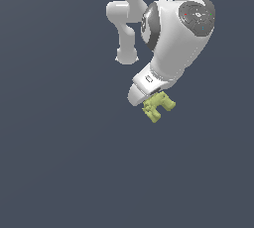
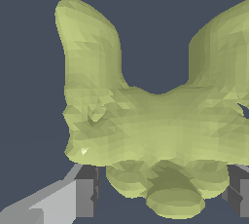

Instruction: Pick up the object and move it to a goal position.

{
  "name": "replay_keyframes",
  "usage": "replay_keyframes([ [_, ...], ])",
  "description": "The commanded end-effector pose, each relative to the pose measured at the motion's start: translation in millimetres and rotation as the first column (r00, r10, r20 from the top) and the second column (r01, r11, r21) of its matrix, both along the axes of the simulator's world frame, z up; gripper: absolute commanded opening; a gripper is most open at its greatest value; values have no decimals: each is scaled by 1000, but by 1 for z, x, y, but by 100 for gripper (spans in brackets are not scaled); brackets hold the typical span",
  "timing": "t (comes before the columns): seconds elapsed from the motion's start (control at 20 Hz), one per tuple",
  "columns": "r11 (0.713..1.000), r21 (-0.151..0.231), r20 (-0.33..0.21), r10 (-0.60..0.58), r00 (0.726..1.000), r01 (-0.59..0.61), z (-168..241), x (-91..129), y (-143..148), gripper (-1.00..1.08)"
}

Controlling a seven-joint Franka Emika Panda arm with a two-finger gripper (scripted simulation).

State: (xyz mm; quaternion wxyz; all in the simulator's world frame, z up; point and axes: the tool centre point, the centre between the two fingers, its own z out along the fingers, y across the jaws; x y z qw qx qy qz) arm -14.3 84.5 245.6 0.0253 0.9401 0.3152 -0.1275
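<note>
The white robot arm [image 1: 168,28] occupies the upper part of the exterior view, toward the exterior view's right. Its large rounded links fold downward and end in a wrist housing that points down and toward the exterior view's left. The background is a uniform dark grey-blue surface [image 1: 59,162]; no edge or seam is visible on it.

The claw [image 1: 155,98] sits at the lower end of the arm and is mostly hidden by the wrist housing in the exterior view. In the wrist view, two dark grey fingers [image 2: 86,194] stand on either side of the object's base, set wide apart around it, so the claw holds the object.

The object [image 1: 158,107] is a small yellow-green lumpy piece directly below the wrist housing. In the wrist view, the object [image 2: 151,125] fills most of the frame, with two stubby prongs extending away from the fingers and a rounded knob between the fingers.
</note>
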Motion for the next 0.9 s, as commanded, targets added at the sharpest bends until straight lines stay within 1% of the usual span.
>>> replay_keyframes([
  [0.0,1000,0,-1,0,1000,0,24,2,5,-100],
  [0.2,1000,0,-2,-1,1000,1,52,6,12,-100],
  [0.4,1000,-1,-2,-1,1000,1,71,9,16,-100],
  [0.6,1000,-1,-2,-2,1000,2,82,11,19,-100],
  [0.85,1000,-1,-2,-2,1000,2,85,12,19,-100],
])
